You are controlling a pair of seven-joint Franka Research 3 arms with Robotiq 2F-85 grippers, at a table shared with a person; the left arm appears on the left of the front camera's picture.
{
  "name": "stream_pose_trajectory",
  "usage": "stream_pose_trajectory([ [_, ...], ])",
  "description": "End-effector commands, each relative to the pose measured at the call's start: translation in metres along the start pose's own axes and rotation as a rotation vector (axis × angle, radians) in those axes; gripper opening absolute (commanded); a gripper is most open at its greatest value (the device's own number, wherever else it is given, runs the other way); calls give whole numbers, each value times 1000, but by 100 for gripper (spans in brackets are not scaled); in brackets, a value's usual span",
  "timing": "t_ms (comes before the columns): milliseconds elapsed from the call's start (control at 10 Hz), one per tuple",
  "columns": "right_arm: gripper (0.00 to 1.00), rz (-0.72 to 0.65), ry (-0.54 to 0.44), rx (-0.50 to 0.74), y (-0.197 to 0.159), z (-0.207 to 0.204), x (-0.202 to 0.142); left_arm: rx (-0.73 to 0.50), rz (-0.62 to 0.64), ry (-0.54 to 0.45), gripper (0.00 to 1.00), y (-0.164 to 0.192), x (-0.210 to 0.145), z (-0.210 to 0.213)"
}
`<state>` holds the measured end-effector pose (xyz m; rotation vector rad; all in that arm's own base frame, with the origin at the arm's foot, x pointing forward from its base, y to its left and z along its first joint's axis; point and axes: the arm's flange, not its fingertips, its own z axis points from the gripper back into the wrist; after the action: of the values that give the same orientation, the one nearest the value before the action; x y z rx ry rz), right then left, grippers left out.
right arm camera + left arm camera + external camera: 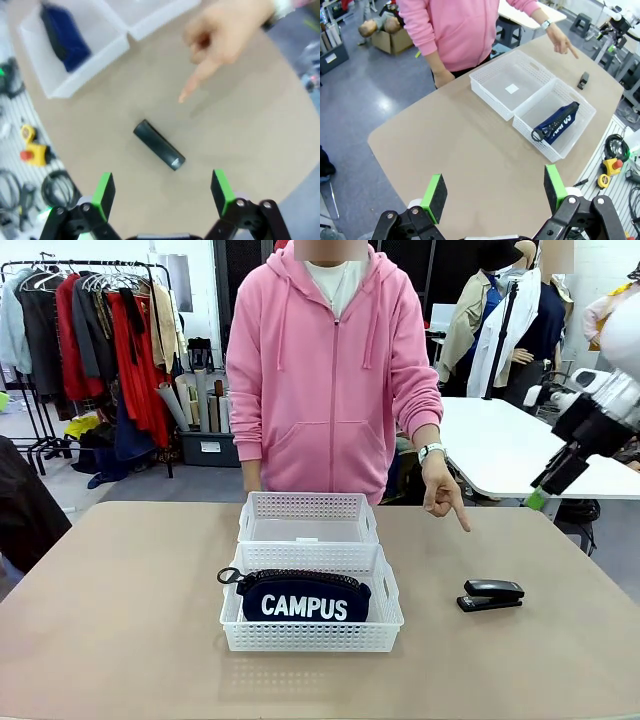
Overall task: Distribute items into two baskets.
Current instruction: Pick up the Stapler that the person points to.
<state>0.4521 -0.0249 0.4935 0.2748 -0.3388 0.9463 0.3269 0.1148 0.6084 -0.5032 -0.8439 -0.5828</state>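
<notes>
- The step in hand, as I judge it, is picking up the stapler (491, 595); it lies flat on the table (120, 620), apart from the near basket (300, 637) on that basket's right.
- The right gripper (162, 187) hangs above the stapler with its pads spread wide and nothing between them; the stapler lies slantwise to the line between the pads, so turning the wrist first would let them close across its narrow sides, at mid-length.
- The left gripper (495, 192) is also spread and empty, well apart from the near basket.
- The person's hand (443, 495) points down at the stapler, beyond the near basket's right end; better to descend once the finger clears.
- The stapler is a low, long, hard black bar; it may skid on the smooth tan table, so a square, centred squeeze is wise.
- The near basket is white plastic lattice and holds the soft navy pouch (305, 598), zip uppermost.
- The far basket (308, 506), touching behind it, has nothing in it, so it likely suits the stapler.
</notes>
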Motion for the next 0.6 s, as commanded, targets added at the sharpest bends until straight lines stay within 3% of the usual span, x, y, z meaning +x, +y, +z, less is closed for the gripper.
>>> stream_pose_trajectory([
  [0,100,283,94,40,-4,-5,-3,0,-6,-7,100,0,1,1],
  [300,100,604,181,53,-2,-28,-6,0,-6,-7,100,0,1,1],
  [500,100,678,162,46,-2,-41,-5,0,-6,-7,100,0,1,1],
])
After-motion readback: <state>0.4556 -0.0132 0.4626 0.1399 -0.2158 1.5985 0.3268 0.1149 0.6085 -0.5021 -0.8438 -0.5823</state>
